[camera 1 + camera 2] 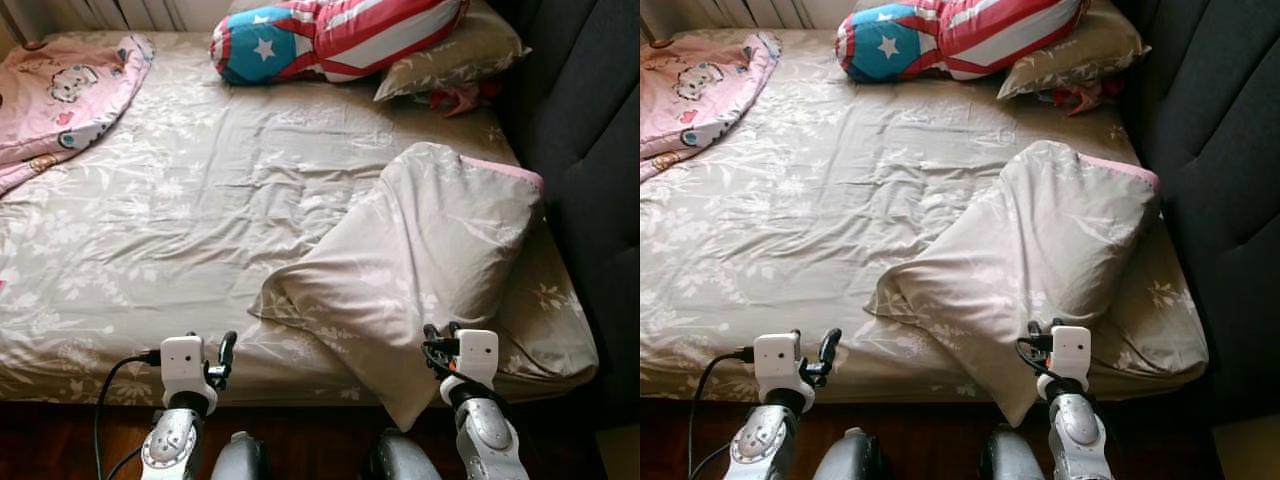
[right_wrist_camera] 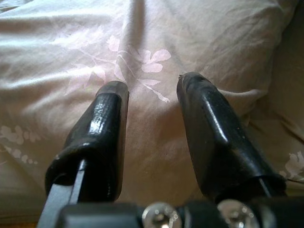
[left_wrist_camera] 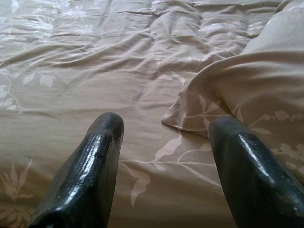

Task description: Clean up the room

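Observation:
A beige floral pillow [image 1: 420, 260] lies askew on the near right of the bed [image 1: 180, 220], one corner hanging over the front edge. My right gripper [image 1: 440, 335] hovers at that near end of the pillow. In the right wrist view its fingers [image 2: 107, 118] stand open just over the pillow cloth [image 2: 142, 61], holding nothing. My left gripper [image 1: 222, 360] is at the bed's front edge, left of the pillow. It is open over the sheet [image 3: 71, 95], with the pillow's corner [image 3: 190, 114] just ahead of it.
A stars-and-stripes cushion [image 1: 330, 35] rests on a second beige pillow [image 1: 460, 55] at the back, with a small red item [image 1: 455, 98] beside them. A pink blanket [image 1: 60, 90] is bunched at the back left. A dark padded headboard [image 1: 590, 120] bounds the right side. Dark wooden floor [image 1: 300, 440] lies below.

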